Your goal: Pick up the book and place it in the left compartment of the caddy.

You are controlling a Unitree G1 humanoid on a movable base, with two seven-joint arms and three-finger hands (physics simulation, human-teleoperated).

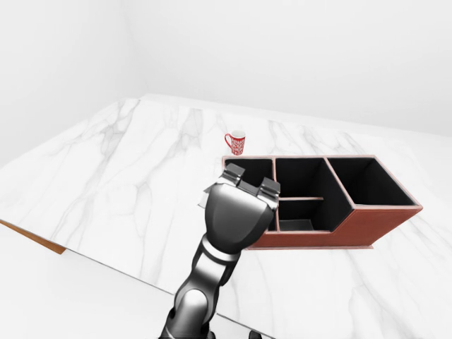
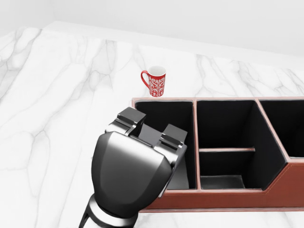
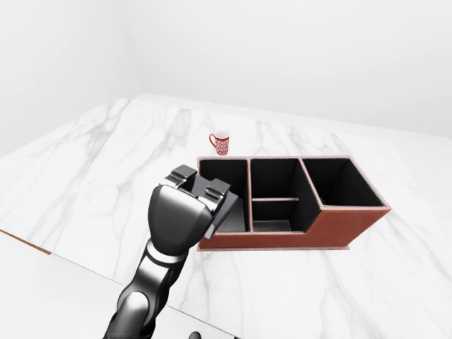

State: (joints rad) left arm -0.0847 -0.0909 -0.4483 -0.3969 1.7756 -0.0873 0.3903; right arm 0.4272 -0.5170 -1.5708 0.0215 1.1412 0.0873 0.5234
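Note:
The book [image 3: 228,207] is a flat dark slab. My left hand [image 2: 150,129] is shut on it, with one finger [image 2: 130,117] on its left side and another finger [image 2: 173,136] on its right. The book tilts down over the left wall of the red-brown caddy [image 2: 228,200], and its lower end reaches into the black left compartment [image 2: 166,118]. In the head view the back of the hand hides most of the book. My right hand shows in no view.
A red patterned mug [image 2: 155,81] stands on the white marble counter [image 2: 57,104] just above the caddy's top-left corner. Right of the left compartment are a middle compartment [image 2: 223,123] split by a low divider and a larger right compartment [image 1: 364,182]. The counter's edge [image 1: 42,241] runs along the lower left.

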